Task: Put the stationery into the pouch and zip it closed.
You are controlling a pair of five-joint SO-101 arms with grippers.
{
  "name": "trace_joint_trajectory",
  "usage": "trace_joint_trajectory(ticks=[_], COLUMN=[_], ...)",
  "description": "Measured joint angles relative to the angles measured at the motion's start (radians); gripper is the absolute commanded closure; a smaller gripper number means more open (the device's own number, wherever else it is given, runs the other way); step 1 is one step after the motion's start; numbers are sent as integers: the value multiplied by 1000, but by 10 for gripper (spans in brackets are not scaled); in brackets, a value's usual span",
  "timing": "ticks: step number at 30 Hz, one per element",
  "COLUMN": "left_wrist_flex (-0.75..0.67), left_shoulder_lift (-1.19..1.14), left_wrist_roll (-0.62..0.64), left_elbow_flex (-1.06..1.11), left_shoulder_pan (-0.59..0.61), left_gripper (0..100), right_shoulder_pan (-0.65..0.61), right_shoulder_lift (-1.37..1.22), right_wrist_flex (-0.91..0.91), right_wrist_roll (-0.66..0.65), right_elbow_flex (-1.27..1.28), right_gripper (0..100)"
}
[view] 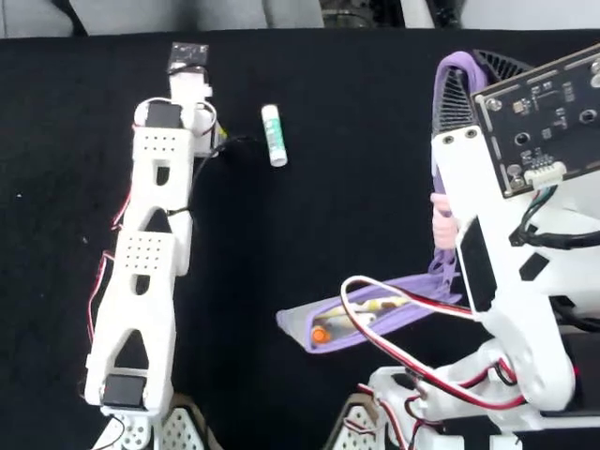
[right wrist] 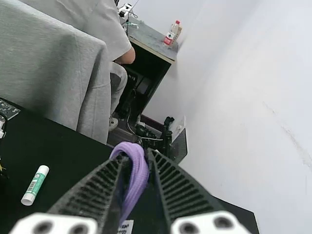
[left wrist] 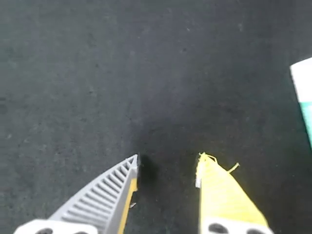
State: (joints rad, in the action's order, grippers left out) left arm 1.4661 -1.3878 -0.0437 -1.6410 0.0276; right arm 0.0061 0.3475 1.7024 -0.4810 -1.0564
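Far left on the black table (view: 356, 169), left gripper (left wrist: 168, 163) hangs empty, jaws apart. Glue stick (view: 273, 136) lies just right of it: shift right and straddle it mid-body before closing. Right gripper (right wrist: 138, 158) pinches the purple pouch (view: 412, 283), mouth open near centre.

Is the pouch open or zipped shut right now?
Open. In the high view the pouch gapes, with pens visible inside; the right gripper is shut on its purple strap.
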Motion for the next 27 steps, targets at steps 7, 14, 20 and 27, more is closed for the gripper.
trace_joint_trajectory(ticks=[7,14,20,27], left_wrist_flex=[-8,-8,-5,5], left_shoulder_lift=[-12,-14,-14,-14], left_wrist_roll=[101,204,365,671], left_elbow_flex=[-3,-3,-3,-3], left_shoulder_pan=[-77,-166,-173,-198], left_gripper=[802,802,802,797], right_shoulder_pan=[0,80,132,138], right_shoulder_lift=[0,66,100,98], right_wrist_flex=[0,0,0,0], right_wrist_roll=[0,0,0,0], right_elbow_flex=[0,0,0,-9], right_gripper=[986,985,985,985])
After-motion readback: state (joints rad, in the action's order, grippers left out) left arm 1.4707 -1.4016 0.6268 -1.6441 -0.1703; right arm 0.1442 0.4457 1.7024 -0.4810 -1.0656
